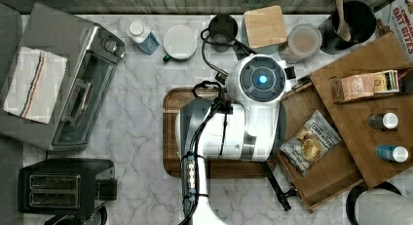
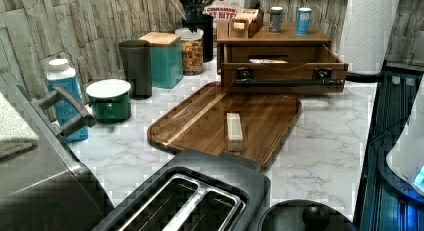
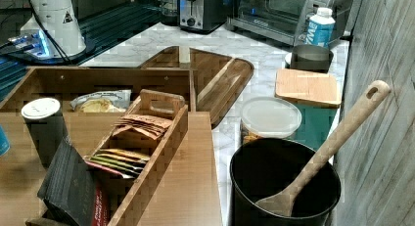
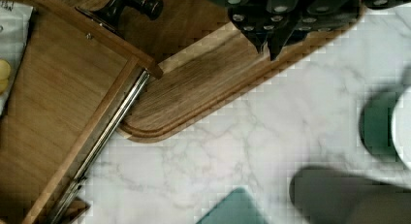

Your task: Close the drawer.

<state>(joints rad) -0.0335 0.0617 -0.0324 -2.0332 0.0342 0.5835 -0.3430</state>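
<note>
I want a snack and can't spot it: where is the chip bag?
The chip bag lies inside the open drawer, on the top view's right, just right of the wooden tray and below the top panel holding two bottles.

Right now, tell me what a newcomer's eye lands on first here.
First, the white robot arm looming over the dark wooden tray mid-counter in the top view. Next, the drawer pulled open at the top view's right, a snack bag lying inside. Its black handle faces the tray in the left view.
</note>
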